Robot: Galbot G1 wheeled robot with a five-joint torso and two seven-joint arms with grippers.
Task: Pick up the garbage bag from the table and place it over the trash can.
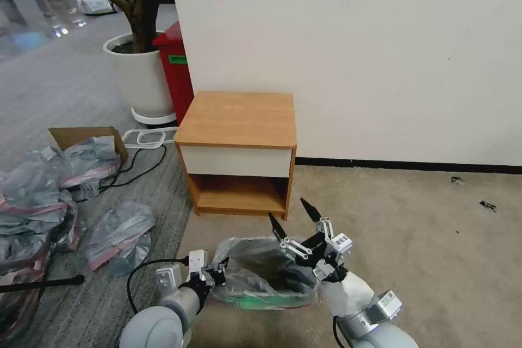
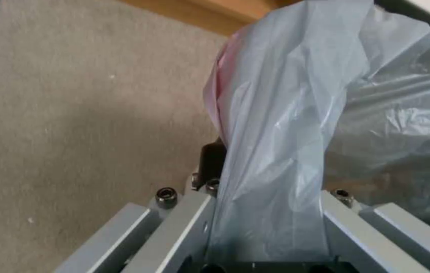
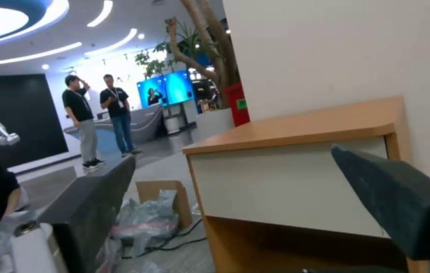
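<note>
The garbage bag [image 1: 255, 272] is sitting draped over the trash can [image 1: 266, 300], in front of the bare cabinet [image 1: 236, 119]. The left end effector [image 1: 220, 272] is pinching its rim; the right end effector [image 1: 293, 217] is pointing up, spread and empty. Seating looks nearly finished; releasing cleanly comes next.

Bare cabinet [image 1: 239, 117] top; bagged trash can [image 1: 272, 300] rim crowded between both pincers.
</note>
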